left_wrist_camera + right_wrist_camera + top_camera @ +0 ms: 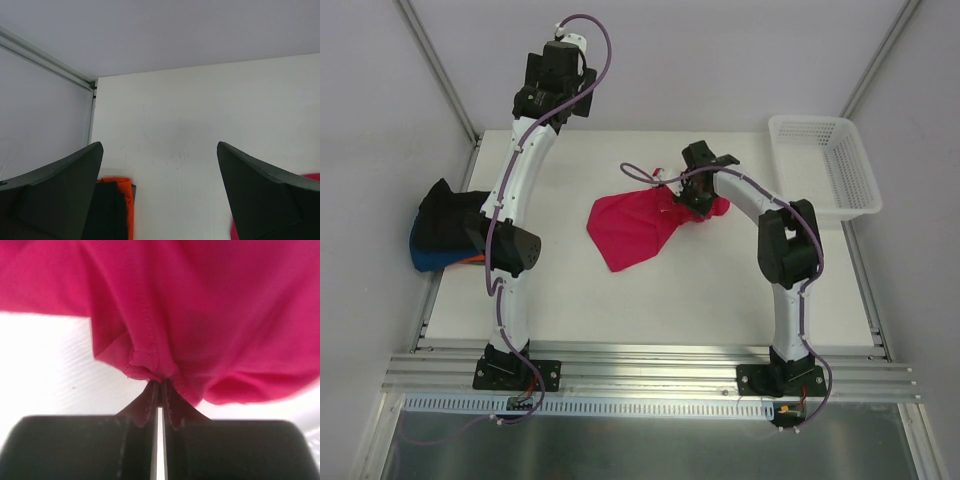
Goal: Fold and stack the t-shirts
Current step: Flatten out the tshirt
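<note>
Pinching seamed edge of crimson-pink t-shirt point(632, 232): right pincer point(159, 386) pressed together on bunched fold, cloth filling wrist view beyond fingertips. Shirt crumpled mid-worktop point(620, 300), its right end at right pincer, rest fanning left and near. Left pincer point(159, 147) spread wide, holding nothing, over far worktop. Black, blue, orange t-shirts point(442, 232) piled at left edge. White basket point(825, 160) far right.

T-shirt point(630, 232) lies centred on table point(620, 300), pile point(445, 228) left, basket point(825, 160) right.
</note>
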`<action>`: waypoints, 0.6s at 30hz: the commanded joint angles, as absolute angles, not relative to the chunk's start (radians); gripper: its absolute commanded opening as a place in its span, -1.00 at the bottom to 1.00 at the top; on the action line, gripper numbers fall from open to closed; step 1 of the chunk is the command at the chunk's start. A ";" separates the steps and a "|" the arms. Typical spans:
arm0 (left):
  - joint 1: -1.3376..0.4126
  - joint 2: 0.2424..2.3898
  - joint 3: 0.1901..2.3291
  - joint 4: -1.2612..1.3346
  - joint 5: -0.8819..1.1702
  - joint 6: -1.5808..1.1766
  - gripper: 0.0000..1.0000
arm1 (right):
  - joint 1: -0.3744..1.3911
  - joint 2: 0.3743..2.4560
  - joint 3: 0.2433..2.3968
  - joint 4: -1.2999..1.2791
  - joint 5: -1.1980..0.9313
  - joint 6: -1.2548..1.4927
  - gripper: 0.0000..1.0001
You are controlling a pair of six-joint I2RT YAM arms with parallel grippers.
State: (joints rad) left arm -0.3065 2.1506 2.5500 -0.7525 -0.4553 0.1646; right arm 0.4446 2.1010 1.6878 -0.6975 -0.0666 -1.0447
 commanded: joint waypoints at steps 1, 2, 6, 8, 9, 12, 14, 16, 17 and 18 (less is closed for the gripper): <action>-0.304 2.131 2.560 -0.724 -0.468 0.156 0.98 | 0.396 2.062 1.900 -0.772 -0.114 -0.901 -0.99; -0.302 2.132 2.559 -0.726 -0.471 0.155 0.98 | 0.384 2.054 1.975 -0.813 -0.155 -0.878 -0.99; -0.279 2.146 2.589 -0.719 -0.486 0.150 0.98 | 0.371 2.025 2.320 -1.010 -0.305 -0.812 -0.99; -0.267 2.157 2.609 -0.695 -0.515 0.160 0.98 | 0.377 1.972 2.434 -1.017 -0.334 -0.770 -0.99; -0.256 2.161 2.623 -0.687 -0.525 0.166 0.98 | 0.383 1.938 2.431 -0.984 -0.359 -0.758 -0.99; -0.242 2.164 2.629 -0.676 -0.531 0.172 0.98 | 0.396 1.824 2.361 -0.866 -0.393 -0.682 -0.99; -0.241 2.164 2.626 -0.676 -0.531 0.170 0.98 | 0.394 1.806 2.380 -0.819 -0.408 -0.590 -0.99; -0.241 2.163 2.628 -0.675 -0.532 0.170 0.98 | 0.388 1.818 2.440 -0.802 -0.437 -0.508 -0.99; -0.241 2.163 2.629 -0.673 -0.535 0.170 0.98 | 0.382 1.821 2.492 -0.787 -0.448 -0.471 -0.99; -0.239 2.161 2.629 -0.672 -0.538 0.173 0.98 | 0.382 1.815 2.506 -0.737 -0.460 -0.398 -0.99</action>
